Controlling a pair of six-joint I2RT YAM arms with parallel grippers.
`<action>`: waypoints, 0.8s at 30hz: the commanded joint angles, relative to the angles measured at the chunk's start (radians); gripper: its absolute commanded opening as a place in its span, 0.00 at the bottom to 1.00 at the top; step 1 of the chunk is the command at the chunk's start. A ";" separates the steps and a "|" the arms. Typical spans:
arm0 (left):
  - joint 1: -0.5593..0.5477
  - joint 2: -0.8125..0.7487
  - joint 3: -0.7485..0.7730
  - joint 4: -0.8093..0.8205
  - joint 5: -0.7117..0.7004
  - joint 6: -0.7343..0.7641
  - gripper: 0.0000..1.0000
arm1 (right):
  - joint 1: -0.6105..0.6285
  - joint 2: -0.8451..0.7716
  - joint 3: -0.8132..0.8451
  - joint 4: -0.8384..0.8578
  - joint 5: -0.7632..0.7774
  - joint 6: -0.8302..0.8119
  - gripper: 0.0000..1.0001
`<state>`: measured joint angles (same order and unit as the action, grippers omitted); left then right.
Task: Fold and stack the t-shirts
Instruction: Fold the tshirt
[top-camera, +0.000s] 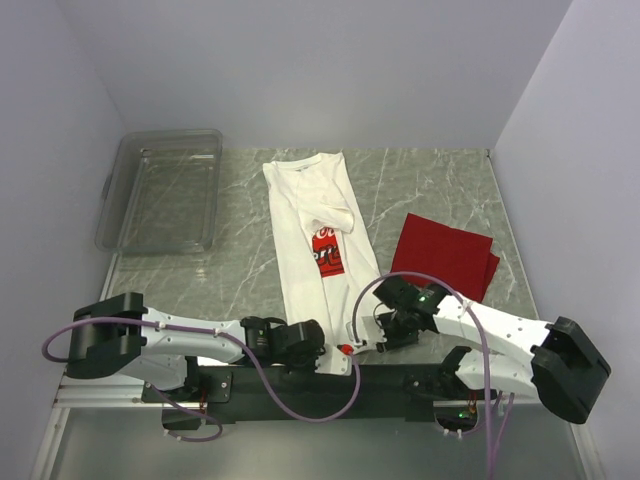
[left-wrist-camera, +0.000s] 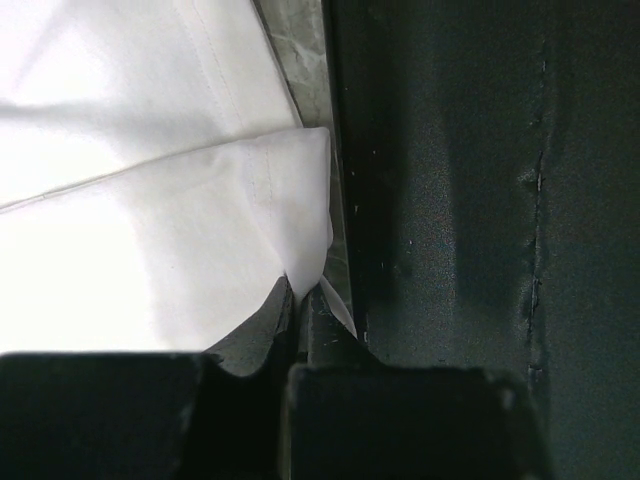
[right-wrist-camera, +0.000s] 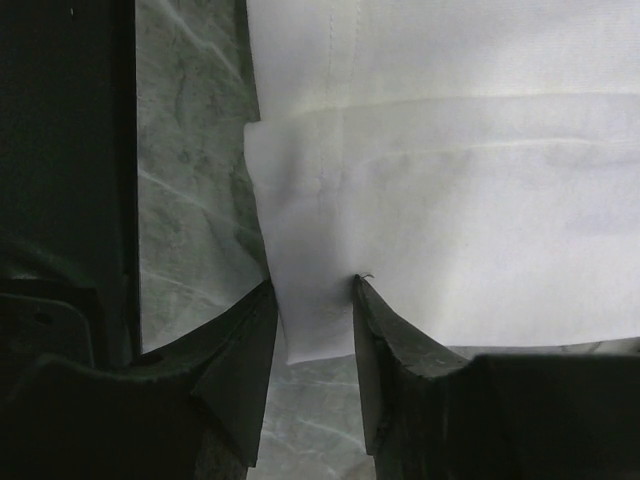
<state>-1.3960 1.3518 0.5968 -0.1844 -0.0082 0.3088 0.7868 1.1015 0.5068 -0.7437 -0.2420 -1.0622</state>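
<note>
The white t-shirt (top-camera: 305, 200) lies as a long narrow strip down the middle of the table, its red print (top-camera: 328, 255) facing up. A plain red t-shirt (top-camera: 445, 255) rests flat to its right. My left gripper (top-camera: 318, 345) is at the strip's near left corner, and the left wrist view shows it (left-wrist-camera: 300, 300) shut on a pinch of white cloth (left-wrist-camera: 150, 250). At the near right corner, my right gripper (top-camera: 372, 335) stands with jaws apart. In the right wrist view it (right-wrist-camera: 312, 285) straddles the white corner (right-wrist-camera: 450, 200) without squeezing it.
A clear plastic bin (top-camera: 160, 190) stands at the back left of the marble table (top-camera: 240, 270). The black base rail (left-wrist-camera: 450, 200) runs right behind both grippers along the near edge. Grey walls close in the left and right sides.
</note>
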 joint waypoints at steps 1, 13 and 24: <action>-0.009 -0.037 0.000 0.037 0.013 -0.010 0.01 | 0.054 0.037 0.009 0.040 0.076 0.099 0.42; -0.009 -0.072 -0.018 0.037 -0.004 0.001 0.01 | 0.069 0.063 0.047 0.014 -0.009 0.162 0.00; 0.104 -0.198 -0.020 -0.006 0.089 0.061 0.01 | -0.253 0.133 0.352 -0.203 -0.235 0.021 0.00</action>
<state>-1.3571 1.1999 0.5644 -0.1959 0.0124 0.3313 0.5930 1.1763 0.7685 -0.8822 -0.3847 -0.9909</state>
